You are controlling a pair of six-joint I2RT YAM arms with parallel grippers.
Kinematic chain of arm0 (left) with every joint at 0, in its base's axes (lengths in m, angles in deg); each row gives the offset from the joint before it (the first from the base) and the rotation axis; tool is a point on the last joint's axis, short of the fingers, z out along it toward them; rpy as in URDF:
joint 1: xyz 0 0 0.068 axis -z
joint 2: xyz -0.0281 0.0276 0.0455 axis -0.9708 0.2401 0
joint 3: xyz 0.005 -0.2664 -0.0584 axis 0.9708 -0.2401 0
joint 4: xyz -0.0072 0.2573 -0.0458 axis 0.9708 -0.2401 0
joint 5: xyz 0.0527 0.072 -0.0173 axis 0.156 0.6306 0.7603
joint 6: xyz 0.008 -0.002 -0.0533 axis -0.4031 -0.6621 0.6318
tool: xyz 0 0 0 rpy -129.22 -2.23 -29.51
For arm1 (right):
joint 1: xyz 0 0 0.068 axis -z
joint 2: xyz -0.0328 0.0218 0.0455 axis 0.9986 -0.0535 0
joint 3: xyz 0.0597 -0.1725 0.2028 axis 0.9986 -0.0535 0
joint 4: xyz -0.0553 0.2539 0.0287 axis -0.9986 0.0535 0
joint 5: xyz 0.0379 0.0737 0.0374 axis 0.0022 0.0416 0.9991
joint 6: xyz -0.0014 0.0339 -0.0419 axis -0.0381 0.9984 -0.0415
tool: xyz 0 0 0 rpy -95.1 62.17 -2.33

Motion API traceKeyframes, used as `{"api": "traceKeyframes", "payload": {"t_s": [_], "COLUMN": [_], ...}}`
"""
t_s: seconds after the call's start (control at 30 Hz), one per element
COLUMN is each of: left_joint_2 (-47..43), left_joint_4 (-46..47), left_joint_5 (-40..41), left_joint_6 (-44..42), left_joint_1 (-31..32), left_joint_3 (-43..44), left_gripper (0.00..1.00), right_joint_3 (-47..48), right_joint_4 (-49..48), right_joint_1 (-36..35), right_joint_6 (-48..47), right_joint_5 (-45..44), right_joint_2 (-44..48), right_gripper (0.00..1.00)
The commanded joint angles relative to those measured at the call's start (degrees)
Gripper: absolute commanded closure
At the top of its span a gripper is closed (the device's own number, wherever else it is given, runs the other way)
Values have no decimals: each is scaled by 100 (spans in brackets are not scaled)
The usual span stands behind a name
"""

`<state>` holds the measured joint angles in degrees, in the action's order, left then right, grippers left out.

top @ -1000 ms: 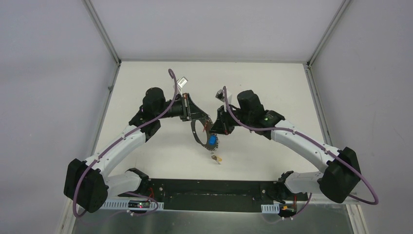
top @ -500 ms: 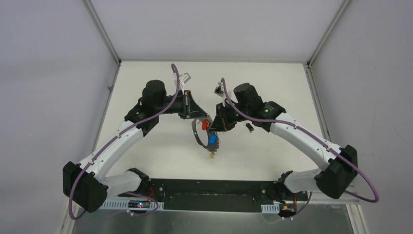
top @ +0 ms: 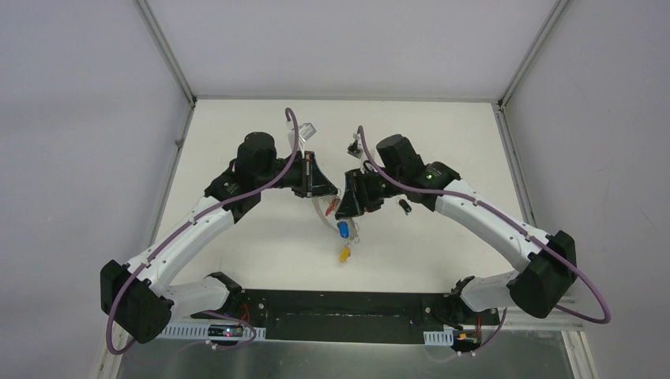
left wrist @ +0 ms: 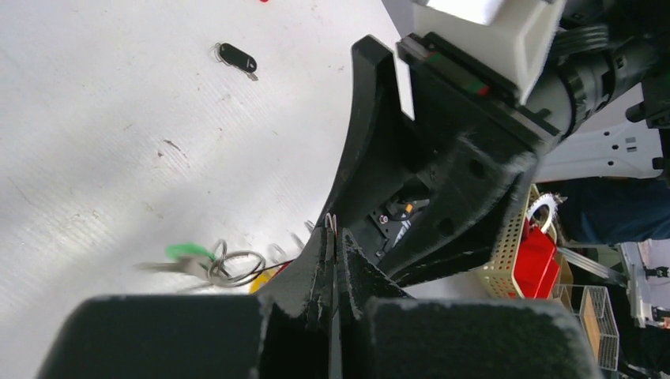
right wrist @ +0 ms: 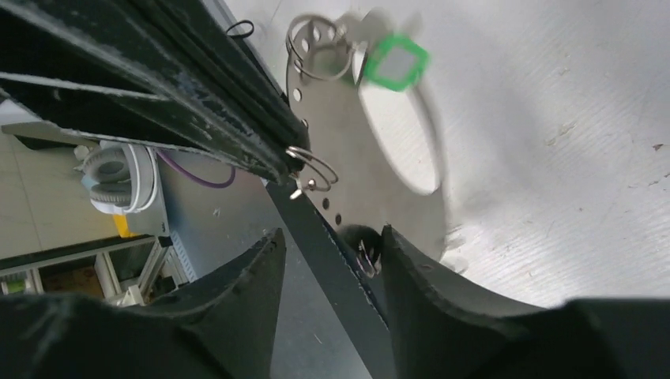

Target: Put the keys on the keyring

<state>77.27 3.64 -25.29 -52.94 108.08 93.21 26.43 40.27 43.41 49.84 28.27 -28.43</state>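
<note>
Top external view: got both arms meeting nose to nose over the middle of the table (top: 253, 253). Got the left gripper (top: 322, 188) clamped tight on the keyring (top: 321, 212), going by the thin wire poking out between its pressed-together tips in the left wrist view. Got the right gripper (top: 348, 204) with jaws apart and nothing visibly clamped.

Keyring hanging off the left tips toward the near edge, just beside the right gripper. Blue key (top: 344, 229) and yellowish key (top: 344, 254) dangling below it, with a speck of red just above the blue. Green key (right wrist: 393, 63) on a small split ring, blurred in the right wrist view, so probably swinging.

Main thing for the next move: from the right wrist camera, seeing the lower end of the keyring's flat grey plate at the gap between the right fingers (right wrist: 407, 276), touching neither as far as can be told. Just guessing, but probably best to back out along that gap rather than sideways, to avoid snagging the keyring and yanking it in the left grip.

Also spotted a black key fob (top: 404, 207) lying loose on the table just right of the right gripper, well apart from the left one. Clearly the right arm's reach, not the left's.
</note>
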Motion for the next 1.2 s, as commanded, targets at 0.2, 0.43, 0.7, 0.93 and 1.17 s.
{"api": "traceKeyframes", "payload": {"t_s": [0.2, 0.43, 0.7, 0.93, 1.17], "left_joint_2": [-245, -698, -1014, -1212, -1205], "left_joint_4": [473, 1388, 1959, 2275, 2645], "left_joint_5": [53, -191, -629, -923, -1192], "left_joint_6": [-499, -692, -1028, -1462, -1386], "left_joint_1": [73, 81, 82, 91, 146], "left_joint_3": [199, -287, -621, -776, -862], "left_gripper": [100, 100, 100, 100, 100], "right_joint_3": [-563, -1162, -1334, -1687, -2058], "right_joint_4": [-783, -1708, -2138, -3177, -4738], "right_joint_1": [405, 670, 670, 675, 660], "right_joint_6": [-331, -727, -1003, -981, -793], "right_joint_5": [-267, 18, 89, 568, 1419], "right_joint_2": [1384, 2044, 2356, 2543, 2399], "right_gripper": [34, 33, 36, 44, 56]}}
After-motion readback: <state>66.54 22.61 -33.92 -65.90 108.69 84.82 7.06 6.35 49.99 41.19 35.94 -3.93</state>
